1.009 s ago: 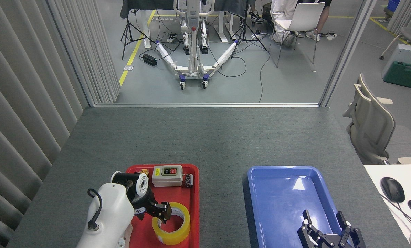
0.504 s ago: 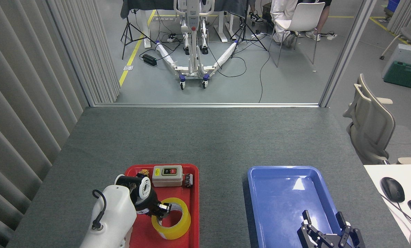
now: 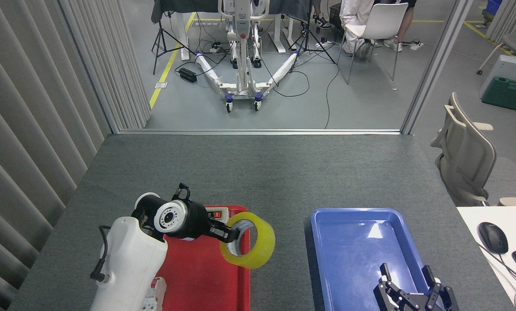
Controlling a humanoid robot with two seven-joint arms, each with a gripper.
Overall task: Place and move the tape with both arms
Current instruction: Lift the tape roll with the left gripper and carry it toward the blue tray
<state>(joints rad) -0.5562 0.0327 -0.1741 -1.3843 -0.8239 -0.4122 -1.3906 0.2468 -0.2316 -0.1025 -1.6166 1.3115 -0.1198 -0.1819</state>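
Observation:
The yellow tape roll (image 3: 253,248) hangs in the air over the right edge of the red tray (image 3: 206,276), tilted so its white core faces me. My left gripper (image 3: 232,234) is shut on the tape's near rim, one finger inside the core. The white left arm comes up from the bottom left. My right gripper (image 3: 407,283) hovers low over the near part of the blue tray (image 3: 327,242), fingers spread open and holding nothing.
A grey switch box (image 3: 217,212) with red and black buttons lies at the far end of the red tray, partly hidden by my left wrist. A white desk with a mouse (image 3: 492,237) and keyboard stands to the right. Grey felt covers the table.
My left gripper has lifted the tape off the red tray floor and carried it up and to the right, past the tray's right edge. The right gripper has not moved.

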